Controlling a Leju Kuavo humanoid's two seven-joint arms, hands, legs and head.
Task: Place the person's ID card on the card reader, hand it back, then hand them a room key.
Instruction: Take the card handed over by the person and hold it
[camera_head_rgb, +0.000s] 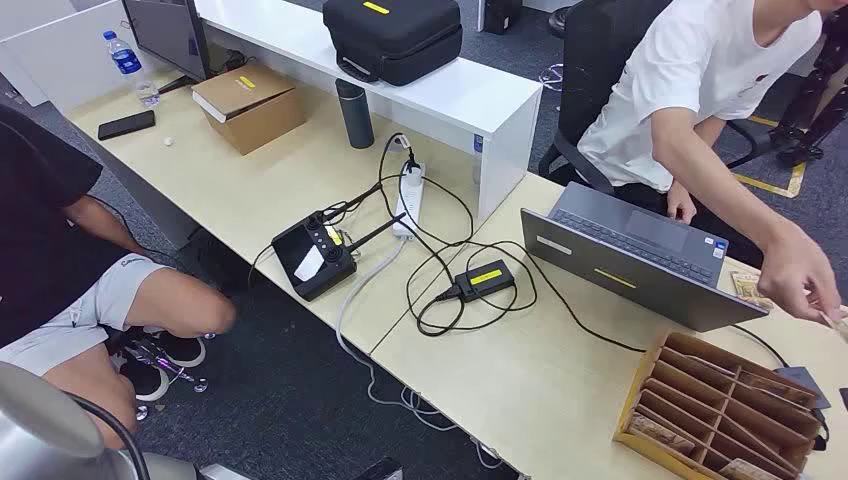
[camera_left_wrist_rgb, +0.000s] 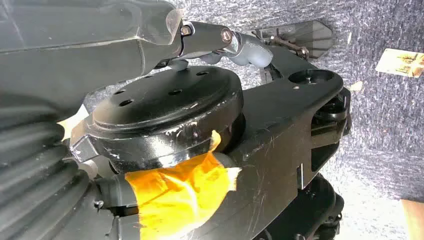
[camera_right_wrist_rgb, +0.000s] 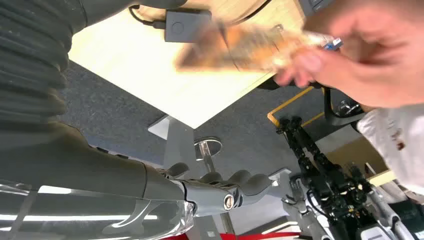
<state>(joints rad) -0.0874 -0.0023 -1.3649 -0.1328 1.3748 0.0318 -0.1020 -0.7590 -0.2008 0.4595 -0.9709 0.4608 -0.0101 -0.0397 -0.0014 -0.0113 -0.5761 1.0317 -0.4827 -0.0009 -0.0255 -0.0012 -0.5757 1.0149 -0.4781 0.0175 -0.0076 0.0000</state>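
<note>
The robot's right hand (camera_right_wrist_rgb: 220, 187) holds nothing: in the right wrist view its dark fingers (camera_right_wrist_rgb: 247, 181) lie side by side, gently curled, with only air around them, and it hangs out past the edge of the desk above the carpet. The left hand (camera_left_wrist_rgb: 235, 45) hangs low beside the robot's body; its fingers reach out over the grey carpet, touching nothing I can make out, though whether they are spread or closed I cannot tell from this angle.

One person in a white T-shirt (camera_head_rgb: 700, 80) sits at the far right and stretches one arm over the desk. That person's hand (camera_right_wrist_rgb: 360, 60) pinches a single card (camera_right_wrist_rgb: 235, 47), badly blurred, probably the ID card, and holds it in the air above the right hand, well apart from it.

On the pale wooden desk (camera_head_rgb: 520, 390) sit one open laptop (camera_head_rgb: 640, 262), one small black box with a yellow label (camera_head_rgb: 485, 279) amid looped cables, and one cardboard slotted organiser (camera_head_rgb: 720, 410) at the near right. A second person in grey shorts (camera_head_rgb: 90, 300) sits at the left.
</note>
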